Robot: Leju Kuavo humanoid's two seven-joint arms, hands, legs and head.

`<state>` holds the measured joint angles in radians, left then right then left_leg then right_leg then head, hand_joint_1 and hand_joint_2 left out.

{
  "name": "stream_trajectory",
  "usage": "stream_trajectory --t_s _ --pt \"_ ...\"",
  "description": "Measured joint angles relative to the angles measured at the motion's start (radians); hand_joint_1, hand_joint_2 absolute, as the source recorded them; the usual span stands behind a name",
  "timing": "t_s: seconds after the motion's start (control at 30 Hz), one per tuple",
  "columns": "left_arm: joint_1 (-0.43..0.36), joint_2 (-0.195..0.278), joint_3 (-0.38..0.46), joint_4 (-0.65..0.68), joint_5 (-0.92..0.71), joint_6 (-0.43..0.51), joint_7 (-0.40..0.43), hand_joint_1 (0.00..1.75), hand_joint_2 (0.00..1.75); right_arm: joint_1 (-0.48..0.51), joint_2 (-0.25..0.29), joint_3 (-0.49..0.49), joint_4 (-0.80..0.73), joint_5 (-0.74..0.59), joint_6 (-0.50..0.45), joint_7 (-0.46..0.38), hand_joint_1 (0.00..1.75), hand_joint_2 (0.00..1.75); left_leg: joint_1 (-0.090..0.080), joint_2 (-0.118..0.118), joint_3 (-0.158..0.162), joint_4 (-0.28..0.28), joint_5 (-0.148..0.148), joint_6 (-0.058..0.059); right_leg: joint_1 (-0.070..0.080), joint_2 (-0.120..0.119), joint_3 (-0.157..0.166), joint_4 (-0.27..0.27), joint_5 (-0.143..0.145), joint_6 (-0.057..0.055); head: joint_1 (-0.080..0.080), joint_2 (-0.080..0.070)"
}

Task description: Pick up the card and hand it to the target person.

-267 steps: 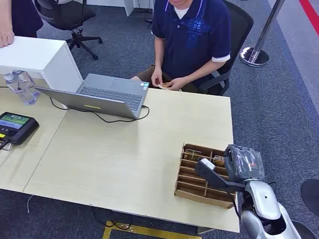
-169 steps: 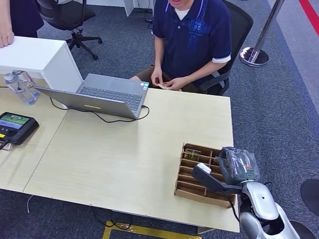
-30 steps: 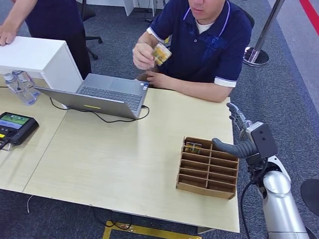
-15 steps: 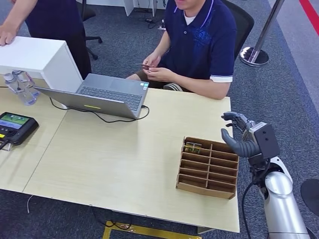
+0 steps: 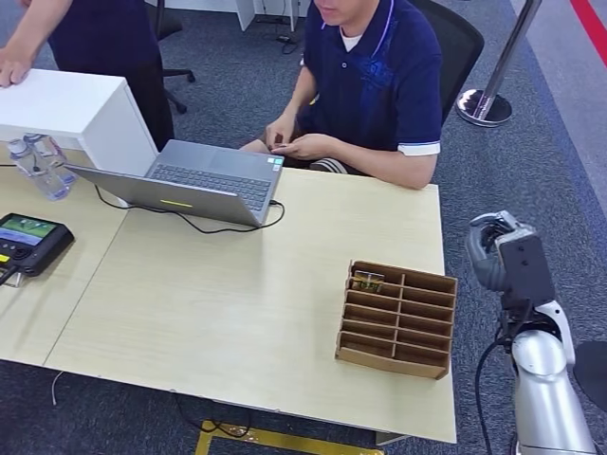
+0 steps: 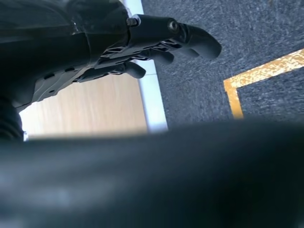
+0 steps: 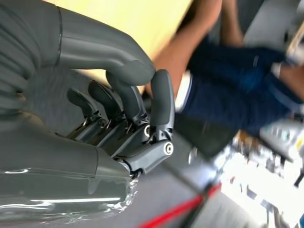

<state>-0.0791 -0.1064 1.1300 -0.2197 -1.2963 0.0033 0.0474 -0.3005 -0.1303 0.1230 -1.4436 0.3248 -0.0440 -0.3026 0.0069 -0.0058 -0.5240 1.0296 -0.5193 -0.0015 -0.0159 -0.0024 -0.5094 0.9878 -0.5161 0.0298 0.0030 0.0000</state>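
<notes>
Card (image 5: 368,281) lies in the divider tray (image 5: 397,318), apart from the right hand (image 5: 488,248) (fingers curled, empty)

Seated person (image 5: 376,76): head cut off by far edge. Card in person's hands (image 5: 286,147) too small to tell. Second person (image 5: 93,38) far left mostly cropped.

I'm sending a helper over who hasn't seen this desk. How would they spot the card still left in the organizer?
On the light wooden table, near its right end, sits a brown slotted organizer. The remaining card lies in its far-left compartment, toward the seated person; every other slot looks empty.
</notes>
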Motion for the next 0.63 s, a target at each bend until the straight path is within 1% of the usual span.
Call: stream_trajectory --t_s 0.07,0.13,0.2,0.3,0.4,0.5,0.63 --pt "0.0 0.0 0.0 0.0 0.001 0.005 0.003 0.0 0.0 0.014 0.001 -0.033 -0.018 0.072 -0.082 0.026 1.53 1.75 0.0 0.0 0.0 0.0 0.0 0.0 0.0 0.0 0.0 0.0 0.0 0.0 0.0 0.0" --pt "0.001 0.0 0.0 0.0 0.001 0.008 0.007 0.0 0.0 0.038 0.004 -0.077 -0.03 0.152 -0.166 0.069 1.53 1.75 0.0 -0.001 0.0 0.0 0.0 0.0 0.0 -0.001 0.0 0.0 0.0 0.0 0.0 0.0" --pt "0.001 0.0 0.0 0.0 -0.002 0.008 0.011 0.0 0.0 0.074 0.007 -0.143 -0.033 0.21 -0.221 0.108 1.56 1.75 0.0 -0.002 0.0 0.0 0.0 0.0 0.0 -0.002 0.0 0.0 0.0 0.0 0.0 0.0" --pt "0.003 -0.001 0.0 0.0 -0.008 0.008 0.017 0.0 0.0 0.127 0.014 -0.271 -0.01 0.234 -0.234 0.113 1.57 1.75 0.0 -0.003 -0.001 0.0 0.0 0.0 0.0 -0.003 0.0 0.0 -0.001 0.0 0.0 0.0" --pt "0.002 -0.001 0.0 0.0 -0.013 0.008 0.018 0.0 0.0 0.154 0.021 -0.379 0.048 0.243 -0.229 0.1 1.58 1.75 0.0 -0.003 -0.001 0.0 0.0 0.0 0.0 -0.003 -0.001 0.0 -0.001 0.0 0.0 0.0" --pt "0.002 -0.001 0.0 0.0 -0.014 0.008 0.018 0.0 0.0 0.166 0.027 -0.446 0.097 0.248 -0.227 0.097 1.58 1.75 0.0 -0.003 -0.001 0.0 0.0 0.0 0.0 -0.003 -0.001 0.0 -0.001 0.0 0.0 0.0" --pt "0.001 -0.001 0.0 0.0 -0.017 0.008 0.018 0.0 0.0 0.166 0.033 -0.5 0.153 0.256 -0.227 0.131 1.58 1.75 0.0 -0.002 0.0 0.0 0.0 0.0 0.0 -0.002 0.0 0.0 -0.001 0.0 0.0 0.0"
